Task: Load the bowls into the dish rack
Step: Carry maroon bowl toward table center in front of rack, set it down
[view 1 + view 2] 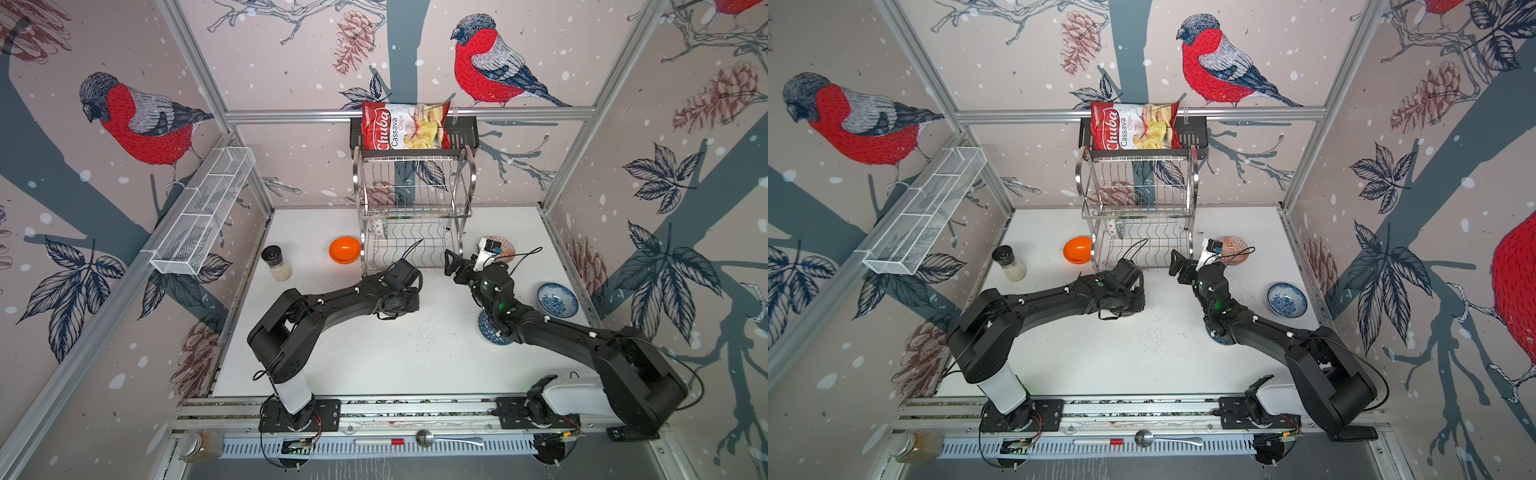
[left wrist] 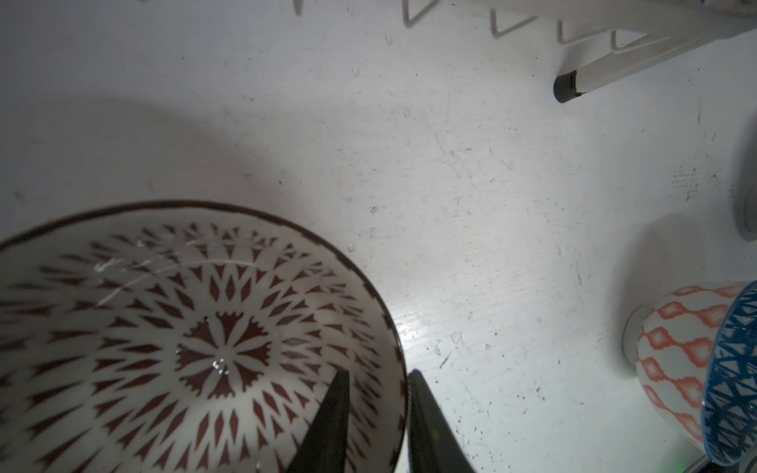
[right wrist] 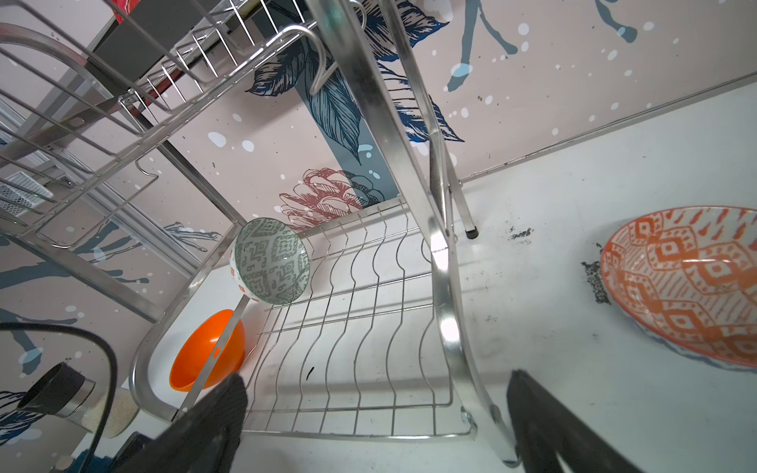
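My left gripper (image 2: 379,372) stands slightly open over the rim of a white bowl with dark red-brown diamonds (image 2: 184,336). One finger is inside it and one outside, and the bowl sits on the table. In both top views the arm hides that bowl. My right gripper (image 3: 377,379) (image 1: 451,262) is wide open and empty at the front right corner of the dish rack (image 1: 415,214) (image 3: 368,307). A grey-green bowl (image 3: 270,262) (image 1: 379,227) stands on edge in the rack's lower tier. On the table are the orange bowl (image 1: 344,249), red-orange bowl (image 1: 505,249), blue-floral bowl (image 1: 557,300) and dark-blue triangle bowl (image 1: 490,330).
A glass shaker (image 1: 276,264) stands left of the orange bowl. A white mesh basket (image 1: 203,212) hangs on the left wall. A black shelf with a chips bag (image 1: 405,126) sits above the rack. A spoon (image 1: 428,438) and a jar (image 1: 201,446) lie on the front rail.
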{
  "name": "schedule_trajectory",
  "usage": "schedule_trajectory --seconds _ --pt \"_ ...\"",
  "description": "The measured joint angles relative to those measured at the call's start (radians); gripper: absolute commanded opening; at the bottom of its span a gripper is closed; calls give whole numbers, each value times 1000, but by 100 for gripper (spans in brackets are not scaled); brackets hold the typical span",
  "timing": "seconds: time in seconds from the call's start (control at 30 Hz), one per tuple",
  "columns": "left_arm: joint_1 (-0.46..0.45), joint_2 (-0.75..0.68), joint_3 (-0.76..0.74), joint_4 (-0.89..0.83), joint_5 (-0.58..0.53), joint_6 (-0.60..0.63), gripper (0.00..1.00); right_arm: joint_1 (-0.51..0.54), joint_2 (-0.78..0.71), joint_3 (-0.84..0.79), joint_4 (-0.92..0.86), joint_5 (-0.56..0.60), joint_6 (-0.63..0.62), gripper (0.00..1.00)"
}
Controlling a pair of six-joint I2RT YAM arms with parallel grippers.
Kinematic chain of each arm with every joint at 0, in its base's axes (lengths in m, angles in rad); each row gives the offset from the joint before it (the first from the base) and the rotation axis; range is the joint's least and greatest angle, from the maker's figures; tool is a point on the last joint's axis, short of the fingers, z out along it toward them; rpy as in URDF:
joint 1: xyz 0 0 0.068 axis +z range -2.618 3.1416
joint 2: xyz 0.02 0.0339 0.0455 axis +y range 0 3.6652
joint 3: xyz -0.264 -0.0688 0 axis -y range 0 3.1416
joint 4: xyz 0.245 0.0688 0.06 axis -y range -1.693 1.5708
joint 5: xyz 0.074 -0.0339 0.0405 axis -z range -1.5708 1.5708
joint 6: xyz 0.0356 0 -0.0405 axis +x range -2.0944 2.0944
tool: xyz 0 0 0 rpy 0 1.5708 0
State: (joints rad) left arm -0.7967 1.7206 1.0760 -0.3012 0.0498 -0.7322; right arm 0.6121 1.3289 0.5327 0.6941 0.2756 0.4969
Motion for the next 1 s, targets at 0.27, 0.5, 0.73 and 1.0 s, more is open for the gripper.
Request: schedule_trajectory --seconds 0.27,0.5,0.73,1.0 --pt "0 -2 28 -12 -16 10 34 -6 12 0 0 -1 3 99" --pt "0 -51 48 -51 -59 37 43 -10 15 0 -1 -1 6 99" --pt "0 -117 84 -110 -140 61 56 -13 27 0 -1 -8 7 99" --pt "23 -232 76 -162 -251 86 98 -19 40 4 -8 -32 10 99"
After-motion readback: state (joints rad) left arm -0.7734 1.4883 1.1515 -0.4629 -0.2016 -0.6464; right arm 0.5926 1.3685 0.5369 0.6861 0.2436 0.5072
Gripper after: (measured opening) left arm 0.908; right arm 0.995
